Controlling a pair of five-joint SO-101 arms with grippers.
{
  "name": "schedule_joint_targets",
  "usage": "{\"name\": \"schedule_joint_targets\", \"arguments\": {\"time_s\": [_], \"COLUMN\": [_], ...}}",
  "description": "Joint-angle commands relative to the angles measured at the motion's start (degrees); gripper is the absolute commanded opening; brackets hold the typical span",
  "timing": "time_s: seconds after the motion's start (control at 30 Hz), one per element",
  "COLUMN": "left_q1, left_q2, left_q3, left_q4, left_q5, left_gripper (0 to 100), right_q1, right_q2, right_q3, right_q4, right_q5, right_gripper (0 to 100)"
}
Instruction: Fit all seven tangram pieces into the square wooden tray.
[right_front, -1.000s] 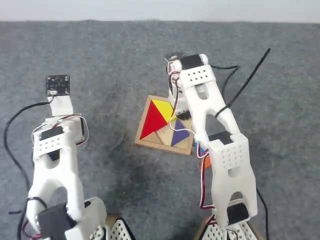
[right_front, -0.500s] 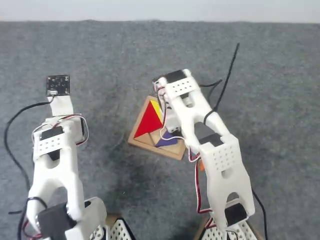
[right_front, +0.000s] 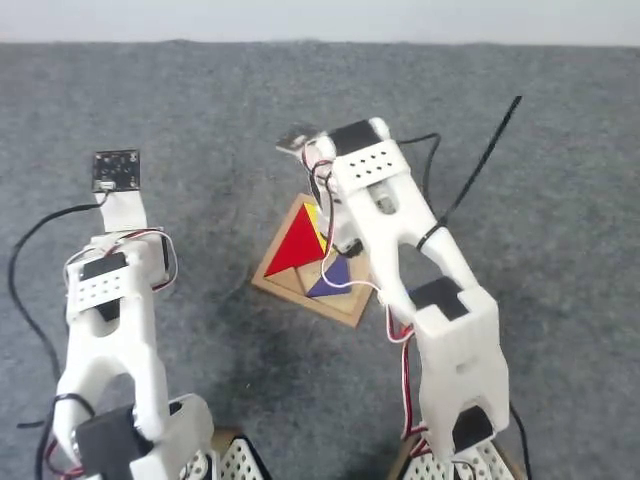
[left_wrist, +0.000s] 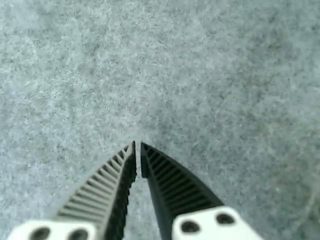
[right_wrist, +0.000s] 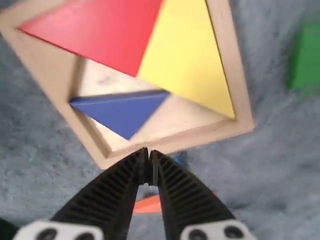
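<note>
At mat centre, the tray holds three triangles; an orange piece lies outside. Your right gripper is closed empty at the rim, left gripper closed over bare mat. Pieces look light, stiff, slick: pinch opposite edges.

Grey felt table: wooden tray, green piece, orange piece alongside.

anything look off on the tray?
The blue triangle lies loose in the wooden tray, bare floor either side, edges not flush with the walls. Green piece and orange piece lie outside on the carpet.
</note>
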Motion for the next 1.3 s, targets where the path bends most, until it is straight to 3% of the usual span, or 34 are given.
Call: {"name": "schedule_joint_targets", "arguments": {"time_s": [0.0, 0.2, 0.4, 0.67, 0.93, 1.27], "left_q1": [-0.4, -0.4, -0.4, -0.4, -0.4, -0.4], "left_q2": [-2.4, -2.4, -2.4, -2.4, -2.4, -2.4], "left_q3": [-0.4, -0.4, -0.4, -0.4, -0.4, -0.4], "left_q4": [-1.1, -1.1, -1.1, -1.1, -1.1, -1.1], "left_q5": [-0.8, -0.8, -0.8, -0.8, -0.8, -0.8], "left_gripper": [2, 2, 2, 2, 2, 2], "right_q1": [-3.1, -6.3, -5.5, -5.6, -6.9, -6.5], "right_q2": [-3.5, 6.2, 11.3, 11.4, 11.4, 2.3], "right_q3": [0.0, -0.2, -0.2, -0.4, -0.2, -5.4], "right_q4": [-5.1, -11.0, -6.8, 1.1, 3.3, 3.2], "right_q5": [1.6, 1.9, 1.9, 2.1, 6.9, 3.7], "right_gripper": [0.6, 0.6, 0.6, 0.6, 0.6, 0.6]}}
